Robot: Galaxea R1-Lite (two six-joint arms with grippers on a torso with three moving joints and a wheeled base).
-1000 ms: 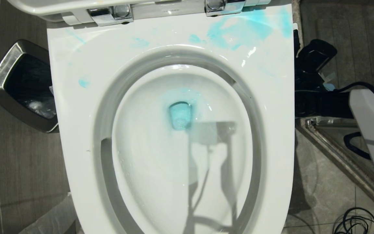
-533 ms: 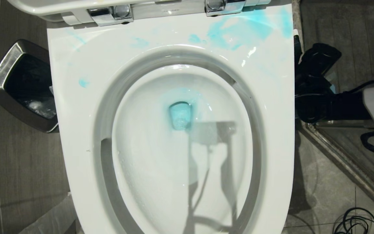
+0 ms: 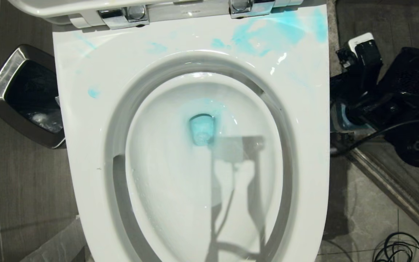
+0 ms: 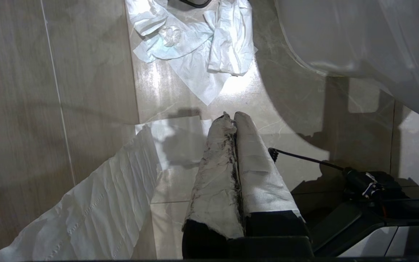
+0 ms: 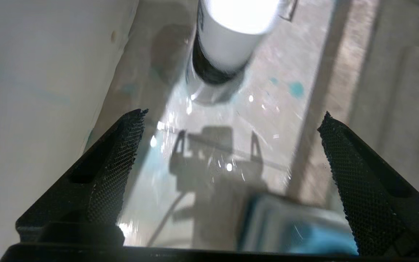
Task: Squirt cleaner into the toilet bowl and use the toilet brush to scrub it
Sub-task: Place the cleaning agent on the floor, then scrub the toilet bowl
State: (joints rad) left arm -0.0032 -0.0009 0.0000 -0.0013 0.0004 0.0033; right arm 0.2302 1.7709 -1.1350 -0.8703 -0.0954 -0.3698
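Note:
The white toilet bowl (image 3: 86,120) fills the head view, its lid raised. Turquoise cleaner (image 3: 267,32) is smeared over the rim's far right corner, and more cleaner colours the drain (image 3: 201,129). My right arm (image 3: 384,98) hangs over the floor beside the bowl's right side. Its right gripper (image 5: 231,112) is open, with only wet tile between the fingers. A blue-grey stand (image 5: 296,229) lies blurred just below it. The toilet brush is not visible in any view. My left gripper (image 4: 231,116), its fingers wrapped in white, is shut on nothing, low beside the bowl's base.
A chrome-rimmed waste bin (image 3: 24,94) stands left of the toilet. A metal floor track (image 3: 387,174) and a coiled cable (image 3: 398,249) lie to the right. A white cylinder (image 5: 227,43) stands ahead of the right gripper. Crumpled paper (image 4: 195,43) lies on the tiles.
My right arm has swung beside the toilet: its white forearm shell has left the head view and the black wrist has turned into sight. The bowl and cleaner look the same.

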